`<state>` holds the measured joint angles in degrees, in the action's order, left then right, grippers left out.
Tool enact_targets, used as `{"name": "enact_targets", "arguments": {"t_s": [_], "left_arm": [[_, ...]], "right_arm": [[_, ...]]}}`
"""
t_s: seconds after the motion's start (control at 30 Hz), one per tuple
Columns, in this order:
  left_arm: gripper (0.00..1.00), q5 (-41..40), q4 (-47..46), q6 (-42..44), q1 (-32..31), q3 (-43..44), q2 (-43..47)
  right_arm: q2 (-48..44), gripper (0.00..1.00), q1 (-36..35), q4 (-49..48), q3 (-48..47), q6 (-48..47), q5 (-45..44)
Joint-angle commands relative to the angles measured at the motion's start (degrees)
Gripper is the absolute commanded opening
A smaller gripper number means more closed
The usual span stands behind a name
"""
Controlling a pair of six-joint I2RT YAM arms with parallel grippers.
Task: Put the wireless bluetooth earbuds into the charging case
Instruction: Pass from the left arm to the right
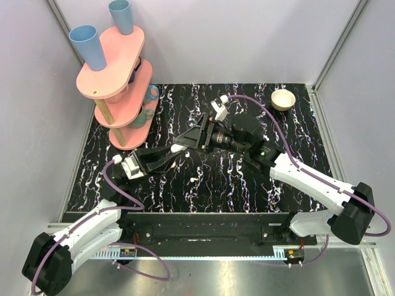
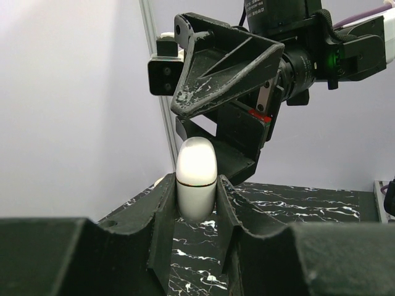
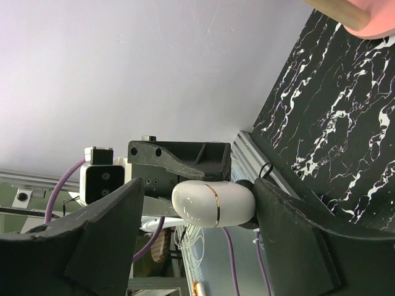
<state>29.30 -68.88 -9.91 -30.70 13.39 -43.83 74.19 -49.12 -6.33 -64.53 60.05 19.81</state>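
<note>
The charging case (image 2: 196,176) is a white, pill-shaped shell with a thin gold seam, and its lid is closed. My left gripper (image 2: 196,196) is shut on its lower half and holds it upright above the black marble table (image 1: 247,179). My right gripper (image 3: 199,188) straddles the case (image 3: 213,203) from above. Its jaws stand apart: one finger is near the case's end, and a clear gap shows at the other. From above, both grippers meet at the case (image 1: 178,148). One tiny white earbud (image 1: 194,179) lies on the table just in front of them. A second is not clearly visible.
A pink three-tier stand (image 1: 114,77) with blue cups (image 1: 86,43) fills the back left, with a teal cup (image 1: 150,97) inside it. A small wooden bowl (image 1: 283,98) sits at the back right. Metal rails border the table's sides and near edge.
</note>
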Motion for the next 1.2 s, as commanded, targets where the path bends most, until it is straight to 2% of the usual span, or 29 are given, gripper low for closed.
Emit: {"name": "enact_targets", "arguments": {"t_s": [0.0,0.13,0.2,0.27,0.33,0.4,0.43,0.53,0.57,0.8,1.1,1.17], "left_arm": [[0.00,-1.79,-2.48,1.74,-0.15,-0.20,0.68],[0.00,-2.58,-3.10,1.91,-0.15,-0.55,0.24],[0.00,-2.84,-3.63,1.91,-0.15,-0.64,0.15],[0.00,-2.50,-3.54,1.83,-0.15,-0.47,0.06],[0.00,-2.32,-3.54,1.56,-0.15,-0.47,-0.11],[0.00,-2.14,-3.54,1.30,-0.24,-0.55,-0.20],[0.00,-2.14,-3.54,1.21,-0.15,-0.64,-0.20],[0.00,-1.88,-3.37,0.86,-0.15,-0.73,-0.20],[0.05,-1.53,-3.02,0.60,-0.15,-0.64,-0.29],[0.14,-0.91,-1.78,-0.02,-0.24,-0.29,-0.55],[0.17,-0.29,0.15,-0.20,-0.15,0.67,-0.73],[0.23,-0.30,0.41,-0.19,-0.15,0.68,-0.81]], "right_arm": [[1.04,0.78,0.26,-0.97,-2.35,0.94,2.68],[1.39,0.74,0.26,-0.88,-2.44,1.21,3.13],[1.39,0.65,0.17,-1.66,-2.35,0.95,3.48],[1.30,0.63,0.17,-2.37,-2.00,1.12,3.65],[1.04,0.54,0.17,-3.69,-1.56,1.29,3.48],[1.04,0.50,0.26,-4.21,-1.47,0.95,3.39],[0.95,0.43,0.26,-4.57,-1.39,0.86,3.65],[0.95,0.41,0.26,-5.88,-1.04,0.86,4.00],[0.95,0.38,0.26,-6.41,-0.95,0.94,4.27],[0.60,0.38,0.34,-7.47,-0.77,0.07,4.01],[0.25,0.38,0.26,-6.06,-1.21,-1.69,3.21],[0.25,0.39,0.26,-5.98,-1.39,-1.78,3.39]]}}
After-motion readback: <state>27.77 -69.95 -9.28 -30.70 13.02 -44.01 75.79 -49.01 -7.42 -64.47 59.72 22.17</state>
